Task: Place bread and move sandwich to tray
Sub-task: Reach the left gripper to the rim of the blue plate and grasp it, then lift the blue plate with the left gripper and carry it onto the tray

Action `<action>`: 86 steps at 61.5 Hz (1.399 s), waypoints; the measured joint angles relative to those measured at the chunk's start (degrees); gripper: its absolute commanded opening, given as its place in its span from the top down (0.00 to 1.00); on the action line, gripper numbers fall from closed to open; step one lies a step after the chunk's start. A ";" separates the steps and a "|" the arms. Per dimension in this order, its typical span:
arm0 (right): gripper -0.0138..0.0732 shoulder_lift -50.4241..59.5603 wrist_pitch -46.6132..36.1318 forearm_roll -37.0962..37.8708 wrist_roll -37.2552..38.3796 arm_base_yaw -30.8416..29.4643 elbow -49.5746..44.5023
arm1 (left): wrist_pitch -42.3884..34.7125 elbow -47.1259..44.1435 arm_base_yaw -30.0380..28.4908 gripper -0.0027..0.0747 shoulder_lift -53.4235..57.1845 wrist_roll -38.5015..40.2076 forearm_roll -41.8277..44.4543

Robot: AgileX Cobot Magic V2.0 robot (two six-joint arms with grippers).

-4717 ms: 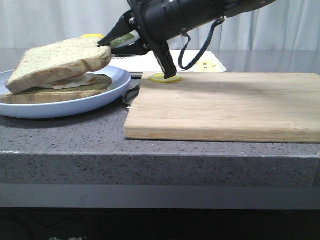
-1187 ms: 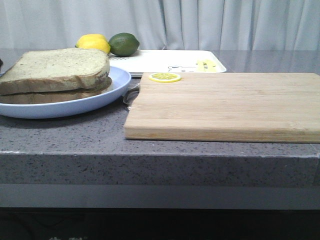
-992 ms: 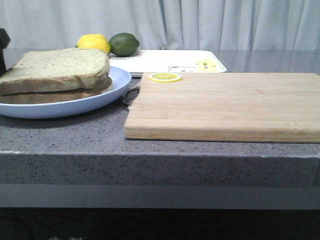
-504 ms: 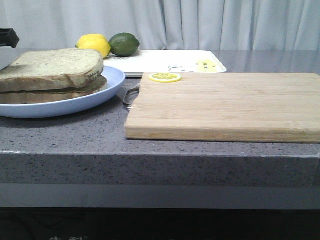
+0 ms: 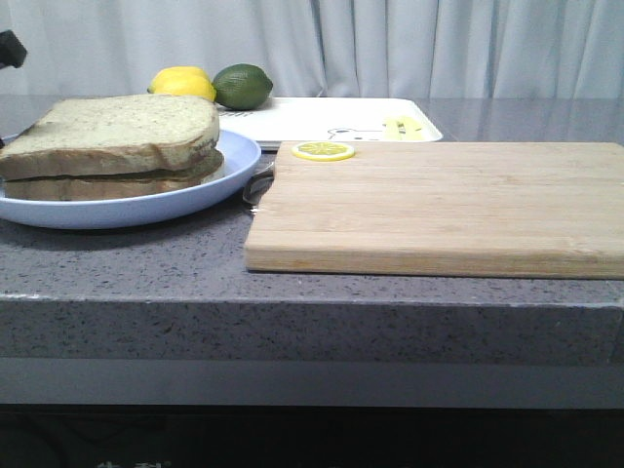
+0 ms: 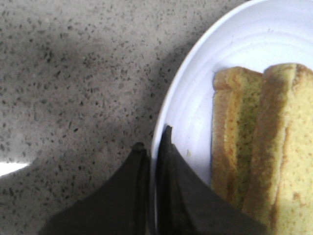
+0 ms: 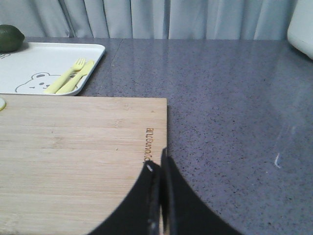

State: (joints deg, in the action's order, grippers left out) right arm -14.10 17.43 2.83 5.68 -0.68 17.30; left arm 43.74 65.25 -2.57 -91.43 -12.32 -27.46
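The sandwich (image 5: 117,146) lies on the round pale-blue plate (image 5: 185,200) at the front left: the bread slice (image 5: 122,127) sits on top of a like slice, and the egg is hidden between them. My left gripper (image 6: 152,139) is shut on the plate's rim (image 6: 195,58), one finger over and one under, next to the sandwich (image 6: 264,142). Only a dark bit of that arm (image 5: 10,49) shows in the front view. The white tray (image 5: 331,117) lies at the back. My right gripper (image 7: 157,161) is shut and empty above the cutting board's right edge.
A light wooden cutting board (image 5: 439,200) fills the middle and right, with a lemon slice (image 5: 323,150) at its far left corner. A lemon (image 5: 181,83) and an avocado (image 5: 242,85) sit behind the plate. A yellow fork and knife (image 7: 68,77) lie on the tray (image 7: 29,61).
The right arm set the bread on the sandwich and left the front view. The left gripper came in from the left, and the plate has slid a little to the right towards the board.
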 measured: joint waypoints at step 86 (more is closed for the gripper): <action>0.91 0.00 0.00 0.00 0.00 0.00 0.00 | 21.66 62.22 1.88 0.99 -34.25 1.06 -15.10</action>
State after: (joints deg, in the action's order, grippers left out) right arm -14.10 17.43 2.83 5.68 -0.68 17.30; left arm 65.40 127.48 -0.68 -125.68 -11.26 -42.55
